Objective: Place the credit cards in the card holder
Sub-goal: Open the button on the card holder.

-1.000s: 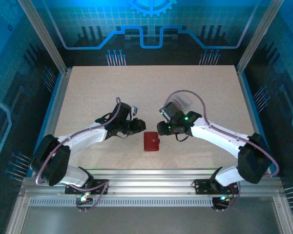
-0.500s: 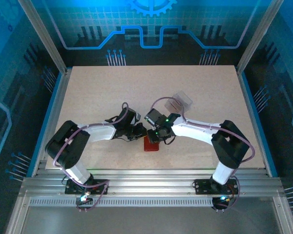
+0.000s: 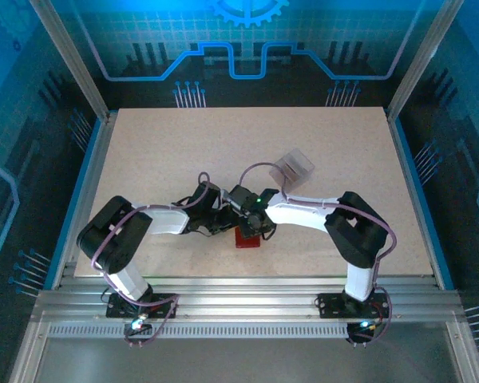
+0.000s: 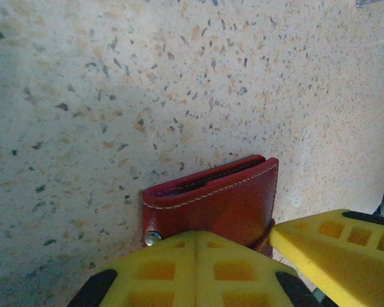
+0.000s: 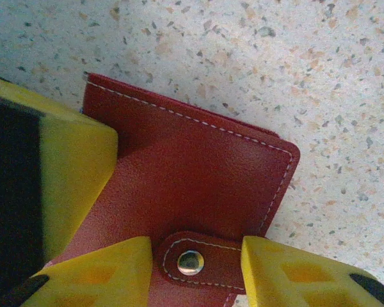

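The dark-red card holder (image 3: 247, 238) lies folded on the table near the front middle, and both grippers meet over it. In the left wrist view my left gripper (image 4: 199, 248) is shut, its joined yellow tips pressed against the near edge of the card holder (image 4: 225, 199). My right gripper (image 5: 193, 254) is open, with a fingertip on either side of the snap tab (image 5: 191, 263) of the card holder (image 5: 198, 169). The pale see-through box lies behind the right arm, apart from both grippers.
The speckled table (image 3: 184, 152) has bare room at the back and on both sides. A metal frame rail (image 3: 247, 291) runs along the front edge. The left gripper's finger (image 5: 70, 169) crowds the right wrist view's left side.
Both arms swung inward and down onto the card holder. The left gripper closed fully. The right gripper now straddles the snap tab. The see-through box stayed put.
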Motion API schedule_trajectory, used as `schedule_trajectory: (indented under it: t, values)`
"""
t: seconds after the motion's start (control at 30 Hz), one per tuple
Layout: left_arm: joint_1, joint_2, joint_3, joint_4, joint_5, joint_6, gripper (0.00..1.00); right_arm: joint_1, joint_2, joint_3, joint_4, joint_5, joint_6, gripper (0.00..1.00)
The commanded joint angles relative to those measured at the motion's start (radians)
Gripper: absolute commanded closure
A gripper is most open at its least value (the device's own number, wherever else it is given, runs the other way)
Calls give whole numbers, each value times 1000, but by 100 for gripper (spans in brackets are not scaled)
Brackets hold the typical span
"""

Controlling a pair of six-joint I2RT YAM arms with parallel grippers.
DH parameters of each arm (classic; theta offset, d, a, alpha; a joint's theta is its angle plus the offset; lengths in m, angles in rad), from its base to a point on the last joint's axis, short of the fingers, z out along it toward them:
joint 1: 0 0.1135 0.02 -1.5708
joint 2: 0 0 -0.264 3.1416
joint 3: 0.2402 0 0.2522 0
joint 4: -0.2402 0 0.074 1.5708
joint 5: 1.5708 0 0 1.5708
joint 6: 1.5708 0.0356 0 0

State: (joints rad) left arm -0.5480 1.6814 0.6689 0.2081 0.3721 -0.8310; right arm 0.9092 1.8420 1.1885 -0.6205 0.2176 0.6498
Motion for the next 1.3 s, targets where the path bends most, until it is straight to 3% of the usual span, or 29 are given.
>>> schedule_trajectory:
  t: [0.0, 0.3, 0.63, 0.93, 1.1, 1.27]
  values:
    - [-9, 33, -46, -39, -2, -20, 93, 18, 26, 16, -44, 26, 37, 56]
    - [-25, 56, -49, -12, -4, -31, 94, 52, 67, 42, -54, 34, 43, 51]
    - [-33, 89, -67, 2, -32, -64, 98, 52, 47, 38, -64, 73, 53, 81]
    - [-53, 83, -71, -66, -132, -92, 100, 51, 15, 29, -59, 65, 40, 100]
    - [-59, 102, -49, -128, -175, -106, 100, 33, -27, 2, -36, 18, 23, 100]
    - [-62, 121, -26, -182, -201, -116, 100, -48, -139, -105, 70, -139, 20, 100]
